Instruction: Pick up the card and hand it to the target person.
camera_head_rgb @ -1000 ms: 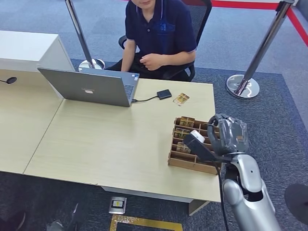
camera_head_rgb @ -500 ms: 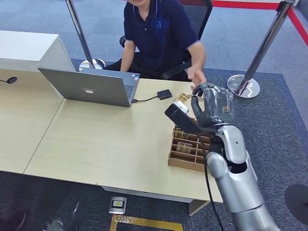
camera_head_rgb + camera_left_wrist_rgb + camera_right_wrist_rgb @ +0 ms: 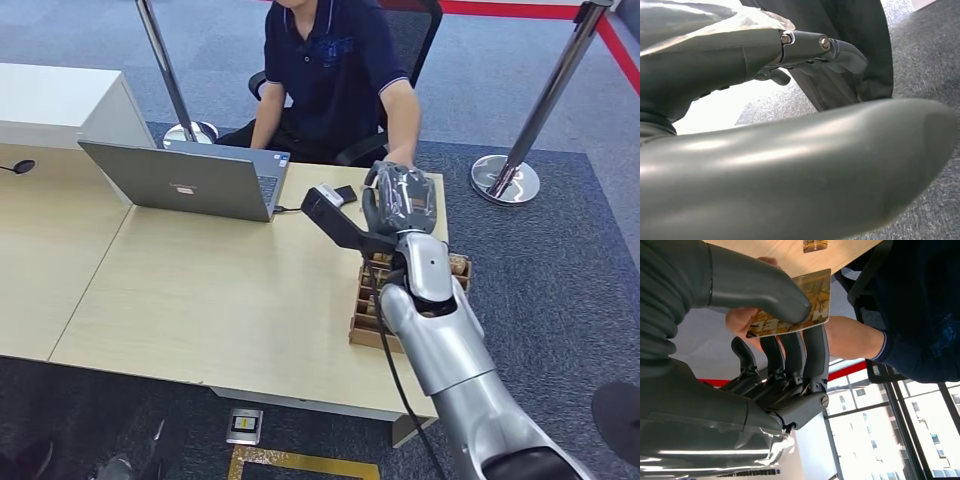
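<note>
Raised from the wooden tray [image 3: 362,325], right hand [image 3: 400,200] grips card [image 3: 806,302].

Card [image 3: 806,302]: thin, rectangular, printed in yellow-brown tones with a pale edge. Pinched flat between the thumb and dark fingers of the right robot hand [image 3: 398,200], one long side sticking out past the fingertips. Held in the air above the desk's [image 3: 226,290] far edge, near its far right corner, not touching the surface. The person [image 3: 336,60] sits just beyond that edge in a dark blue shirt; the person's hand [image 3: 740,320] lies right behind the card, contact unclear.
</note>
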`<state>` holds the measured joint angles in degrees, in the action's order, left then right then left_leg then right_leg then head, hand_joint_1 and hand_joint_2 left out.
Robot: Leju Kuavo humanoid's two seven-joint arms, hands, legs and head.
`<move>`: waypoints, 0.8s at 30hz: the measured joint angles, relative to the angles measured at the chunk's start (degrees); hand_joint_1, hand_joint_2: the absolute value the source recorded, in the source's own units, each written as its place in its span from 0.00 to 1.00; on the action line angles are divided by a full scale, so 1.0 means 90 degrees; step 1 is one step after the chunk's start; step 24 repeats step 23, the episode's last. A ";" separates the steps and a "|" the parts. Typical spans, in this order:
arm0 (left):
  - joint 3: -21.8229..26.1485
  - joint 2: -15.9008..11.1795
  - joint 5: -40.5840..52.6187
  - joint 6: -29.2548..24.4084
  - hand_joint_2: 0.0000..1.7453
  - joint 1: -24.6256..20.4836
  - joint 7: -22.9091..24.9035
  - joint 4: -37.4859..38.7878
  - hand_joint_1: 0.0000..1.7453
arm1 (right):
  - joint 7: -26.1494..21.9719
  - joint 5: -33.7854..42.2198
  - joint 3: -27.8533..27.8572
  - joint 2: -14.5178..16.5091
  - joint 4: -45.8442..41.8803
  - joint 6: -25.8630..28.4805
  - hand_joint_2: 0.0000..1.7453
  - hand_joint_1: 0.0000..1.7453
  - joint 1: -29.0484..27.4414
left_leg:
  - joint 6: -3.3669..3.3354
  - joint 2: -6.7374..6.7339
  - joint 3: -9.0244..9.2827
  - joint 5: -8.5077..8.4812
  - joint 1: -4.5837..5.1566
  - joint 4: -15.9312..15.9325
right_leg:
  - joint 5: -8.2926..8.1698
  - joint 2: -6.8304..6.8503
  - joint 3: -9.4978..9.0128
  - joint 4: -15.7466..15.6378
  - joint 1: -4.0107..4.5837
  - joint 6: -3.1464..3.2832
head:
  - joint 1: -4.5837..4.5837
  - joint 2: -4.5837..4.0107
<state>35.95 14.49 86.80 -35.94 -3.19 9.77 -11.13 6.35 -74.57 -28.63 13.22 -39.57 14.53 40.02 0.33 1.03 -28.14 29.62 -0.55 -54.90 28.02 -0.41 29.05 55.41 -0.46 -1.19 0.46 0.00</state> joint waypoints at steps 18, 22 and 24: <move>0.0000 0.0000 -0.0015 -0.0001 0.00 0.0002 0.0000 0.0000 0.00 | -0.0052 -0.0211 0.0002 0.0119 0.0964 0.0282 0.00 0.00 0.0131 | 0.0000 0.0000 -0.0001 0.0000 0.0000 0.0000 | 0.0000 0.0000 0.0002 -0.0001 0.0000 0.0000 | 0.0000 0.0000; 0.0000 0.0000 -0.0027 0.0001 0.00 0.0002 0.0000 0.0000 0.00 | -0.0018 -0.0301 0.0007 0.0107 0.0895 0.0530 0.00 0.00 0.0049 | 0.0000 0.0000 0.0000 0.0000 0.0000 -0.0001 | 0.0000 0.0000 0.0003 -0.0002 0.0000 0.0000 | 0.0000 0.0000; 0.0000 0.0000 -0.0027 0.0001 0.00 0.0002 0.0000 0.0000 0.00 | -0.0009 -0.0324 0.0009 0.0104 0.0875 0.0559 0.00 0.00 0.0031 | 0.0000 0.0000 0.0000 0.0000 0.0000 -0.0001 | 0.0000 0.0000 0.0003 -0.0003 0.0000 0.0000 | 0.0000 0.0000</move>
